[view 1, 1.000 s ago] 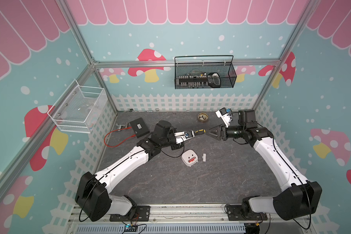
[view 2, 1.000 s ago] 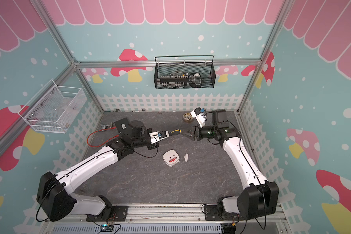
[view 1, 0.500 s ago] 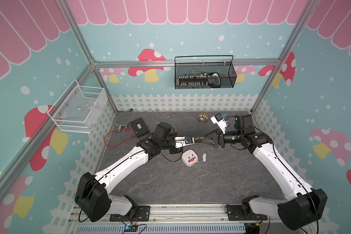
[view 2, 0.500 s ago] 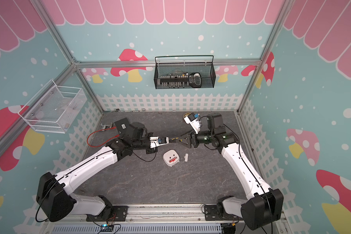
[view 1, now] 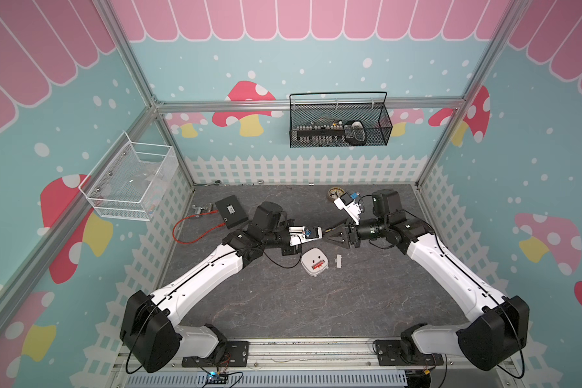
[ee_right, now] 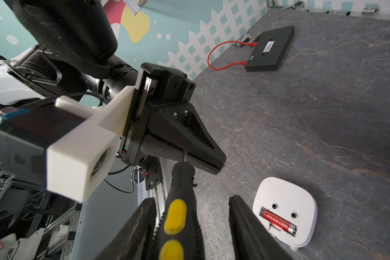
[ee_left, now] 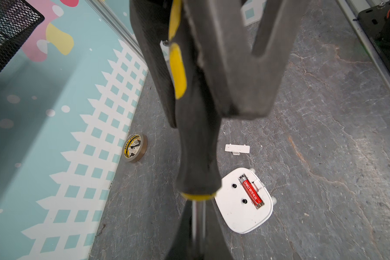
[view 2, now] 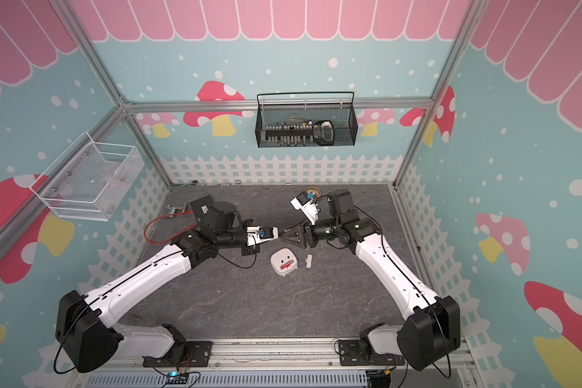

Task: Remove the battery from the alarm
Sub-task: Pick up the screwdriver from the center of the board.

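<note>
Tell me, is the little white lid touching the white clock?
Apart. The left wrist view shows a strip of bare grey tabletop between the battery cover and the alarm clock, which lies face down.

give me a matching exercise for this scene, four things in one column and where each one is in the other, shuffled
Things:
1 battery
2 cover plate
3 screwdriver
4 black box

Places:
A red cable plugged into it
B shaft clamped in the left gripper
C in the recess of the alarm
D flat on the table, beside the alarm

Pairs: 1-C, 2-D, 3-B, 4-A
</note>
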### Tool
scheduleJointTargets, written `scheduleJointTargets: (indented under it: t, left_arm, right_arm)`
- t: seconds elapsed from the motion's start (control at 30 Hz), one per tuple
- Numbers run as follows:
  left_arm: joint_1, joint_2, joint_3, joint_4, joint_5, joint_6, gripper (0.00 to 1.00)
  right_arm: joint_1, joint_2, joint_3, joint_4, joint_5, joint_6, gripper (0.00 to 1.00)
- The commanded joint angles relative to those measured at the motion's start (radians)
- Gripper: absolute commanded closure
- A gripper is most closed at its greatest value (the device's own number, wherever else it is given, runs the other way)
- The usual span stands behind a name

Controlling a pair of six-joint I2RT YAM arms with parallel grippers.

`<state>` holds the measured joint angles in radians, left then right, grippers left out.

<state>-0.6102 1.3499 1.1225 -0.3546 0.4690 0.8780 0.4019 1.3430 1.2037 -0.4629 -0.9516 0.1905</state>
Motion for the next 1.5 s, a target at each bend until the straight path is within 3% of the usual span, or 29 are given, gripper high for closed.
scheduleJointTargets:
  t: [0.0,0.57,1.17,1.47]
  left_arm:
    - [0.003,-0.013,0.023,0.014,0.031,-0.020,1.00]
    - [0.002,-0.007,0.017,0.000,0.030,-0.019,1.00]
    - [0.002,-0.005,0.021,0.015,-0.001,-0.014,1.00]
    - [0.002,-0.005,0.020,0.016,0.001,-0.017,1.00]
  right_arm:
    - [0.020,0.022,0.021,0.022,0.008,0.005,0.46]
    - [0.027,0.039,0.070,0.030,0.000,0.020,0.55]
    - [0.037,0.046,0.051,0.001,0.001,0.004,0.54]
    - [0.040,0.046,0.046,-0.008,-0.003,0.000,0.64]
